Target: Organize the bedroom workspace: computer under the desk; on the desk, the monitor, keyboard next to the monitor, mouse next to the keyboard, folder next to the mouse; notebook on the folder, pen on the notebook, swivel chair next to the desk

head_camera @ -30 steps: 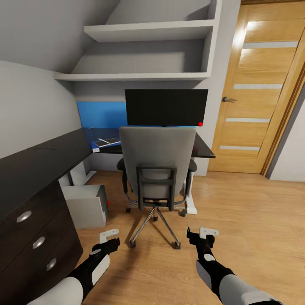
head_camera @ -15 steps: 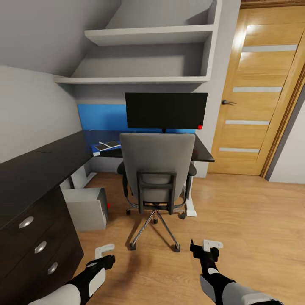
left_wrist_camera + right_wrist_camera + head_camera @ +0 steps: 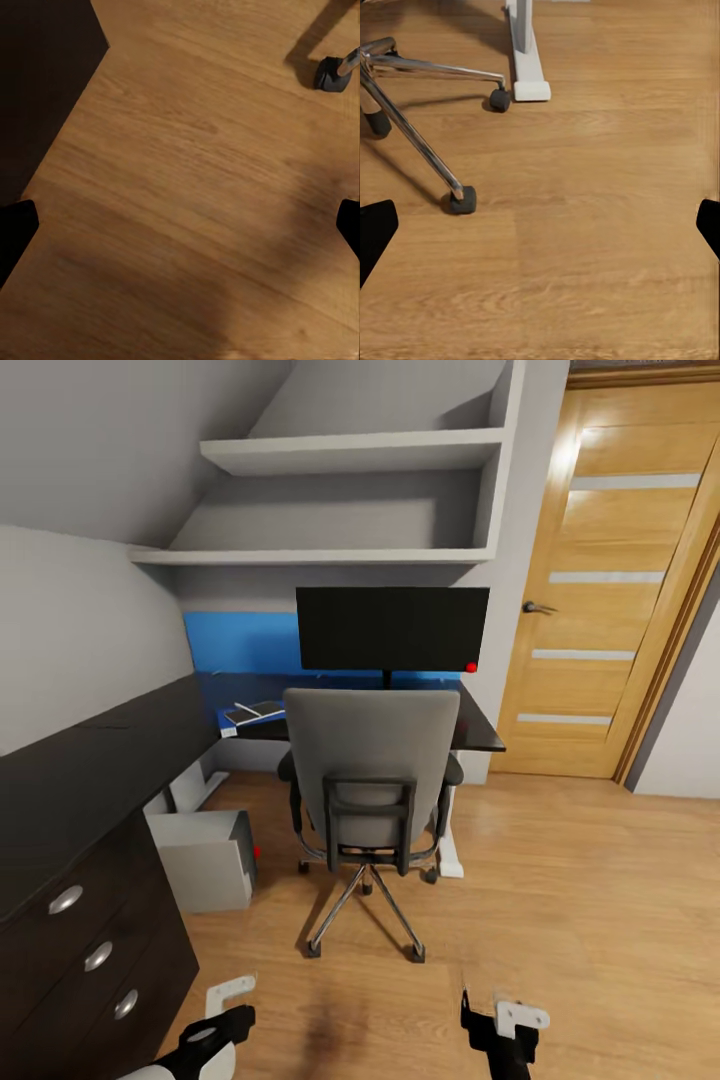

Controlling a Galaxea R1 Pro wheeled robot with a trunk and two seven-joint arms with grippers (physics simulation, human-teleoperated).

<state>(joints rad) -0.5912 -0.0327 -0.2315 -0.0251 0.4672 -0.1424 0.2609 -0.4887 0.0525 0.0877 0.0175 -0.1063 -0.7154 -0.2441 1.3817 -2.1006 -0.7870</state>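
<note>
1. Facing the counter (image 3: 480,728), the swivel chair (image 3: 371,760) turns its grey back toward the camera, with a black back frame and a metal five-star base on casters; its seat surface is hidden behind the backrest.
2. On the glossy black counter stands the monitor (image 3: 392,628), wide and dark, with a red dot at its lower right corner, in front of the blue back panel (image 3: 240,642).
3. Left of the chair, a blue folder (image 3: 228,722) lies on the counter with a dark notebook (image 3: 254,711) on it; finer detail there is too small to tell.
4. The computer (image 3: 205,858), a light-grey box with a small red button, sits on the floor under the counter's left wing.
5. Both arms hang low at the bottom edge of the head view. The left pincer (image 3: 228,1010) and the right pincer (image 3: 500,1022) both have their fingers spread wide apart, gripping nothing, as the wrist views show.
6. A wooden plank floor (image 3: 560,880) runs below, dark drawers (image 3: 95,960) stand at left, grey wall shelves (image 3: 350,450) hang above, and a wooden door (image 3: 610,580) stands at right.
</note>
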